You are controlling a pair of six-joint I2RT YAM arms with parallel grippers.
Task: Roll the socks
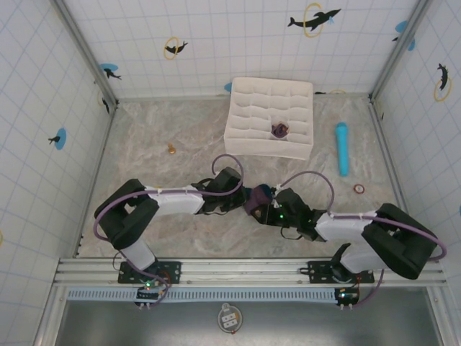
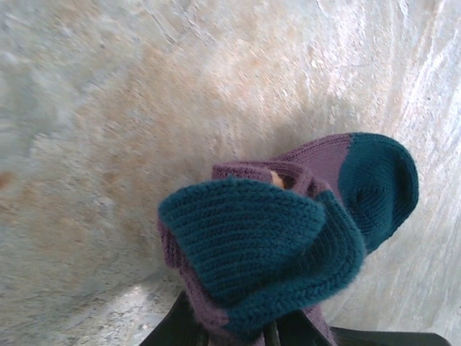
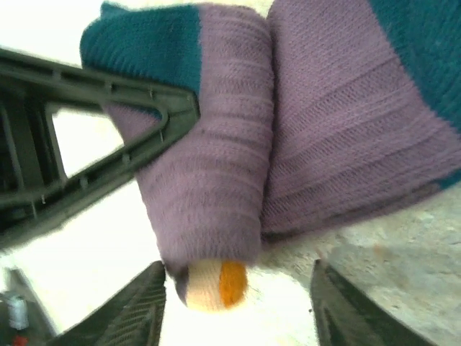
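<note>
The socks (image 1: 257, 196) are a purple ribbed bundle lying between my two grippers at the table's near middle. In the left wrist view the socks (image 2: 274, 238) show dark teal patches over purple knit, and my left gripper (image 2: 252, 335) is shut on their lower edge. In the right wrist view the socks (image 3: 216, 166) form a tight purple roll with a cream and orange tip, beside a flatter purple fold. My right gripper (image 3: 238, 310) stands open, its fingers (image 3: 144, 306) on either side of the roll's tip without pressing it. The left gripper's dark finger (image 3: 108, 108) lies against the roll.
A white compartment box (image 1: 238, 108) stands at the back centre with a small purple roll (image 1: 279, 130) in one cell. A light blue cylinder (image 1: 341, 148) lies to its right, a red ring (image 1: 359, 189) nearer, and a small orange object (image 1: 172, 149) at the left.
</note>
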